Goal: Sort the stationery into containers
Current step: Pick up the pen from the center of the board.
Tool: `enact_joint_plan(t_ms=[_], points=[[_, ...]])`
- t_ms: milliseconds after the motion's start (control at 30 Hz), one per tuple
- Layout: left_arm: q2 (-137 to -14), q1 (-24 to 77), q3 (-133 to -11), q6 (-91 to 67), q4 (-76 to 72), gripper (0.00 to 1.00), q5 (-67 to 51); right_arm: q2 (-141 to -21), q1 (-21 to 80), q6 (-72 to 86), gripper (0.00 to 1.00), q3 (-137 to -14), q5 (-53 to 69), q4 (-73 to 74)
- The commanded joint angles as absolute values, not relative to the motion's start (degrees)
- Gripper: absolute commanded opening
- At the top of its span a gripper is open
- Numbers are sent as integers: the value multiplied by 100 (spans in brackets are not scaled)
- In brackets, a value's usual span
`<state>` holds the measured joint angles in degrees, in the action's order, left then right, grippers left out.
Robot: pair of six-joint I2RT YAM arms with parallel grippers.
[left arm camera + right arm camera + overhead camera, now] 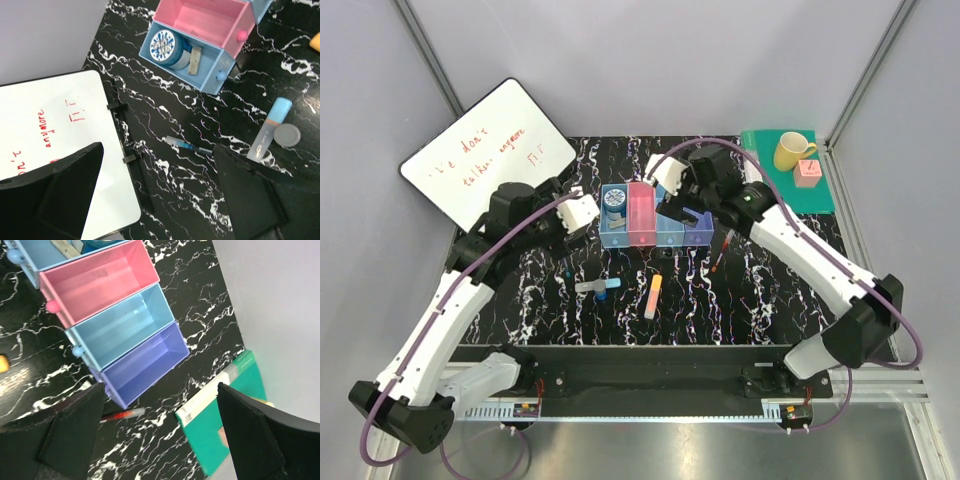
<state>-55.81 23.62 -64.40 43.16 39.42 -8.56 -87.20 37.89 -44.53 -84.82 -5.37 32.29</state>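
Observation:
The four joined bins [655, 216] stand mid-table: light blue, pink, light blue, purple. The blue round bottle [614, 200] and the white eraser [195, 54] lie in the leftmost bin [210, 80]. The pink [97, 282], light blue [120, 325] and purple [142, 360] bins hold nothing. On the table lie the grey marker [595, 287], the orange bar [653, 296], the red pen [720, 252] and the blue pen [189, 145]. My left gripper [578, 222] is open and empty, left of the bins. My right gripper [680, 210] is open and empty above the right bins.
A whiteboard [485, 160] with red writing lies at the back left, under my left gripper's left finger in the wrist view. A green book [790, 175] with a yellow mug [792, 150] and pink cube [808, 172] sits at the back right.

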Motion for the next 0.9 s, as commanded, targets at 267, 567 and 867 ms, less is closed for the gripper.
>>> enact_joint_plan(t_ms=[267, 567, 867], points=[[-5634, 2408, -6742, 4965, 4491, 99, -572, -6830, 3604, -2918, 100, -7068, 869, 4227], [-5203, 2434, -6118, 5160, 4553, 99, -790, -6968, 3524, -3850, 100, -6345, 1116, 4500], [-4931, 2522, -5906, 5044, 4553, 99, -1107, -8226, 3498, -2586, 100, -7145, 890, 4220]])
